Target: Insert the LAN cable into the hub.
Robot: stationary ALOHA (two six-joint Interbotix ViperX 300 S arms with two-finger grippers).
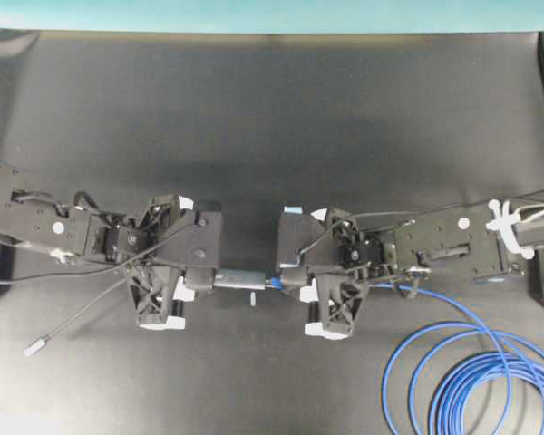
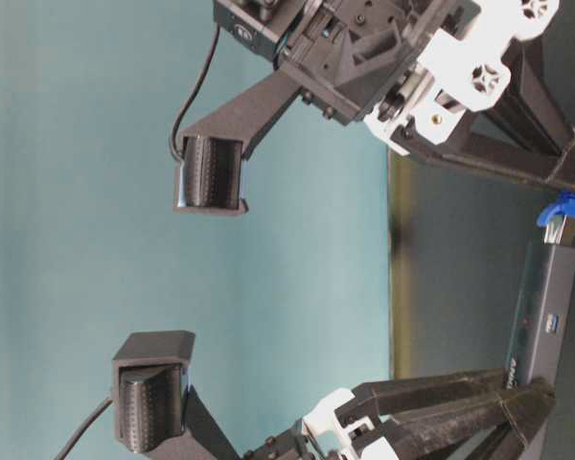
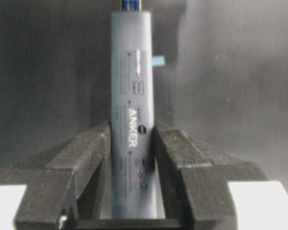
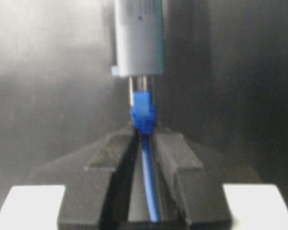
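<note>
1. The dark tabletop (image 1: 254, 118) lies beneath both arms, which meet near its middle.
2. The LAN cable (image 1: 462, 362) lies in bright blue loops on the tabletop behind and beside the right gripper (image 1: 283, 281); one strand runs up between its jaws.
3. The left gripper (image 1: 208, 279) has its jaws partly closed, pressed against both long sides of the hub (image 3: 132, 110), a slim grey Anker bar that sticks straight out ahead of them, label side up.
4. The right gripper's jaws are nearly closed, pinching the LAN cable just behind its blue-booted plug (image 4: 142, 112).
5. The plug sits just ahead of the right jaws, its clear tip at the hub's end port (image 4: 140, 84); how deep it sits cannot be told.
6. A thin grey cord (image 1: 72, 322) trails behind the left jaws, ending in a small metal plug (image 1: 36, 345).
</note>
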